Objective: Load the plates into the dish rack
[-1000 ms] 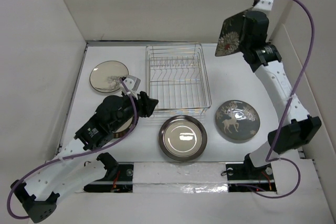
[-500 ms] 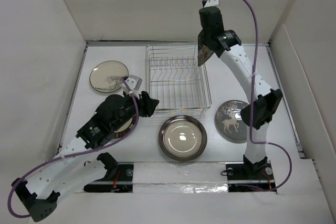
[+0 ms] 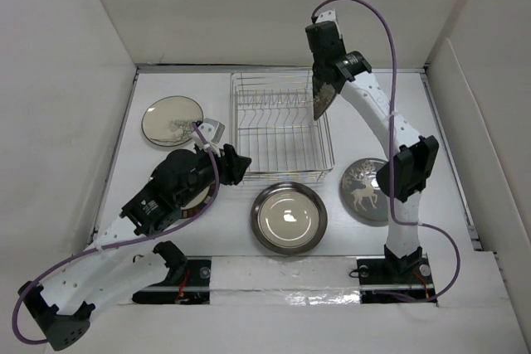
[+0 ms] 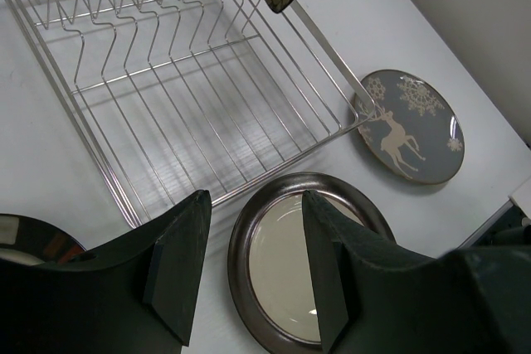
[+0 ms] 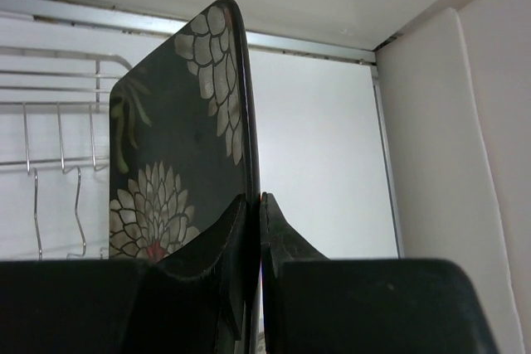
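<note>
right gripper (image 5: 253,205) pinches glossy dark floral rectangular plate (image 5: 166,205), upright on edge, above silver wire dish rack (image 3: 280,173) | left gripper (image 4: 253,201) jaws apart, empty

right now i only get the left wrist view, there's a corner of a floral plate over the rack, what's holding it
Observer: the right gripper is shut on the floral plate, pinching its edge.
Operator: is the plate flat or standing
Observer: standing on edge, upright in the grip, over the far right side of the dish rack.
Operator: any plate i'm missing
Observer: a round pale plate lies flat to the left of the rack's far end.
</note>
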